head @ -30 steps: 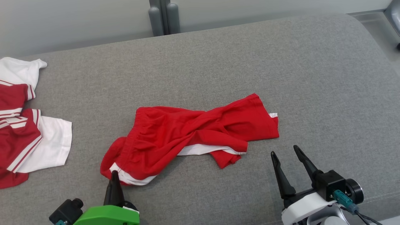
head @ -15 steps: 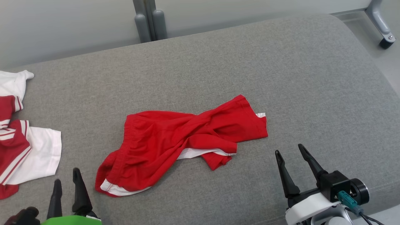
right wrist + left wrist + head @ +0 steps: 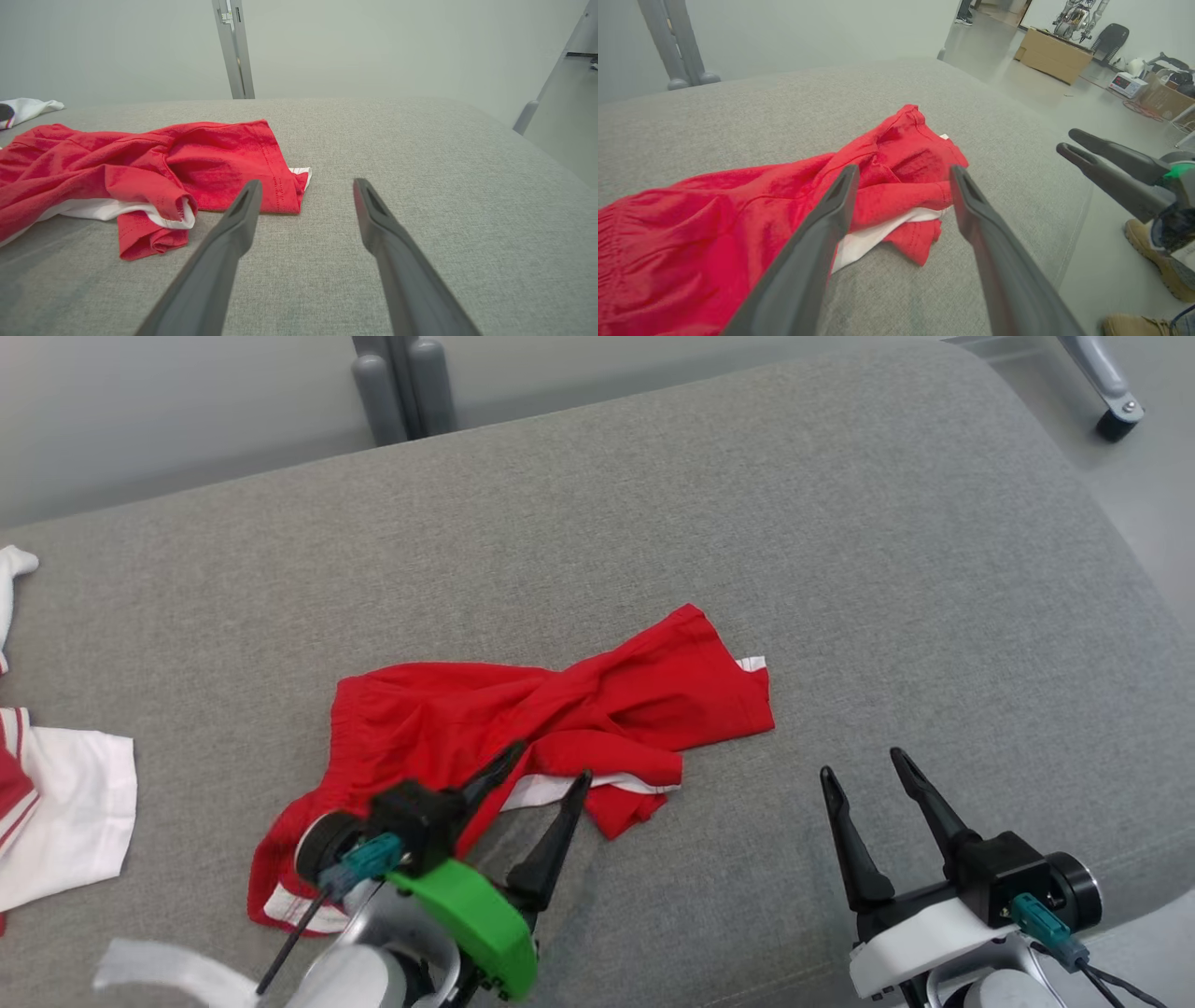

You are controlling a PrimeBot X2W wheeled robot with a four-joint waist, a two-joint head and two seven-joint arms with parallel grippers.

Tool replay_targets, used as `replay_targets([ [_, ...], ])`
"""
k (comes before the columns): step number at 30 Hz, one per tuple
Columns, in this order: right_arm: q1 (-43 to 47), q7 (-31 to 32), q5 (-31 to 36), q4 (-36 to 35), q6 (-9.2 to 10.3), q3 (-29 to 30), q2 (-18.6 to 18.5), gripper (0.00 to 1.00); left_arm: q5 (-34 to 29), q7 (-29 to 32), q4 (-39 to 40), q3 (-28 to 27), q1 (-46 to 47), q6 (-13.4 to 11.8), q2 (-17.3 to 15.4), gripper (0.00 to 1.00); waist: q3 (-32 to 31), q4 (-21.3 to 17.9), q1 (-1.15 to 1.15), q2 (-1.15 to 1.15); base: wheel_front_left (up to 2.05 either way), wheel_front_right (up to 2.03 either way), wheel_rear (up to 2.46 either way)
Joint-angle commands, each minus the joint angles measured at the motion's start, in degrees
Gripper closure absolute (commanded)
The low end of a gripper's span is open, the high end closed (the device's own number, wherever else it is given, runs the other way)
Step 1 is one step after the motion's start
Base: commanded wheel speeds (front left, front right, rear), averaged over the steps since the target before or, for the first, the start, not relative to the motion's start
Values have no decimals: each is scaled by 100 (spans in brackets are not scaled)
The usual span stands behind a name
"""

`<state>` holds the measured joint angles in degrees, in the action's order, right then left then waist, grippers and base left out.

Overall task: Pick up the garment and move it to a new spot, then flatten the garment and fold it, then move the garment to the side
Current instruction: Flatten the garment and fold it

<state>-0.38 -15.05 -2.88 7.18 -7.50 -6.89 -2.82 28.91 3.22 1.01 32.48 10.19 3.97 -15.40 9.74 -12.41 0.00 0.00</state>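
The red shorts with white trim [image 3: 560, 709] lay crumpled near the middle of the grey fabric cushion [image 3: 840, 569]. In the head view their lower-left part was hidden behind the left gripper [image 3: 551, 761] and its green wrist housing [image 3: 467, 924]. A second red-and-white garment [image 3: 56, 812] at 9 o'clock was cut off by the edge. A pale blurred strip [image 3: 168, 971] at 7 o'clock could not be made out.

The left gripper's fingers stood spread, pointing toward 1 o'clock over the shorts' near edge. One was over red cloth and the other beside the white-edged fold; whether they touched it could not be told. The right gripper [image 3: 861, 763], also spread and holding nothing, hovered apart from the shorts, which lay at its 10 o'clock. In the left wrist view a person's tan boots [image 3: 1160, 270] at 4 o'clock were partly cut off.
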Motion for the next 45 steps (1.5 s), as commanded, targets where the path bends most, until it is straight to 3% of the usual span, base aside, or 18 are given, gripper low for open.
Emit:
replay_targets([
  [1, -40, -19, -43, -4, 2, -54, -9, 0, -164, 187, -184, 174, 298, 85, -27, 0, 113, -189, 0, 0, 0, 0, 0],
  [8, -20, -19, -173, 13, 2, -70, -12, 0, -502, 827, -813, 872, 1007, 274, -152, 0, 191, -482, 0, 0, 0, 0, 0],
  [19, 13, -19, -294, -5, 2, -85, -12, 0, -617, 767, -1596, 1243, 1714, 342, -217, 1, 247, -703, 0, 0, 0, 0, 0],
  [23, -38, -19, -305, -5, 2, -96, -12, 0, -656, 688, -1873, 1333, 1847, 341, -195, 31, 253, -716, 0, 0, 0, 0, 0],
  [28, -53, -19, -332, 4, 2, -109, -12, 0, -694, 603, -2194, 1455, 1961, 344, -141, 53, 247, -720, 0, 0, 0, 0, 0],
  [32, -51, -19, -341, 13, 2, -116, -12, 0, -665, 577, -2377, 1544, 2022, 350, -119, 62, 252, -713, 0, 0, 0, 0, 0],
  [34, -64, -19, -346, 23, 2, -112, -12, 0, -644, 556, -2475, 1589, 2057, 352, -131, 72, 260, -710, 0, 0, 0, 0, 0],
  [37, -73, -19, -337, 35, 2, -107, -12, 0, -599, 485, -2611, 1670, 2117, 355, -105, 100, 264, -705, 0, 0, 0, 0, 0],
  [45, 3, -19, -290, 64, 2, -58, -13, 0, 81, 696, -2239, 1721, 1914, 361, 62, 100, 169, -688, 0, 0, 0, 0, 0],
])
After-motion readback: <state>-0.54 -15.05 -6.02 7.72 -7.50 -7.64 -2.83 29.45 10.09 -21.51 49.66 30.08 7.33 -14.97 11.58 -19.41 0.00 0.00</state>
